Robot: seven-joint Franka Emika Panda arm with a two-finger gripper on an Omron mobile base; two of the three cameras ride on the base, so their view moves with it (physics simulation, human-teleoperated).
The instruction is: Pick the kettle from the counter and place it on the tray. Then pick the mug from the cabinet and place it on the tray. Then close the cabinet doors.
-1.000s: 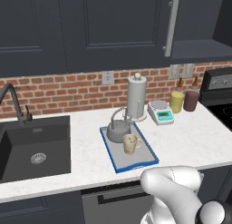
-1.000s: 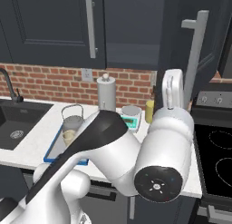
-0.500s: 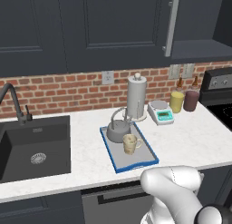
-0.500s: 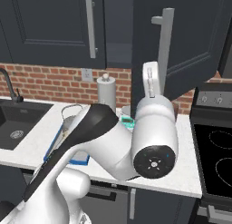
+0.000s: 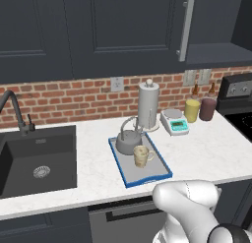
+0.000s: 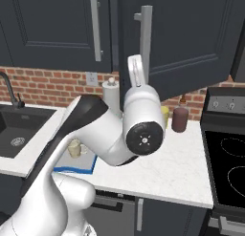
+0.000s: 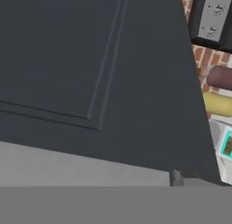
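**Kettle and mug on the tray; the cabinet door is the step in hand**

The kettle (image 5: 129, 141) and the cream mug (image 5: 141, 156) both stand on the blue-rimmed tray (image 5: 161, 163), which lies on the white counter (image 5: 93, 173) between the black sink (image 5: 38, 158) and the small kitchen scale (image 5: 175, 124). Judging from that, only the closing of the cabinet doors is left.

In the right base view the arm is raised against the right-hand door (image 6: 191, 39), which hangs partly swung out over the counter, its bar handle (image 6: 144, 37) near the hand. The hand view looks straight onto the dark panel (image 7: 90, 69) from close by. The fingers themselves are not clearly seen; they appear spread wide, with nothing held.

The next move calls for a steady sideways push on the panel until it sits flush with the left door (image 6: 52, 29).

Room is tight: the door's lower edge passes above the paper-towel holder (image 5: 147, 104) and the yellow (image 5: 192, 110) and maroon (image 5: 207, 108) cylinders by the brick wall. The stove (image 6: 229, 158) stands well apart, to the right.
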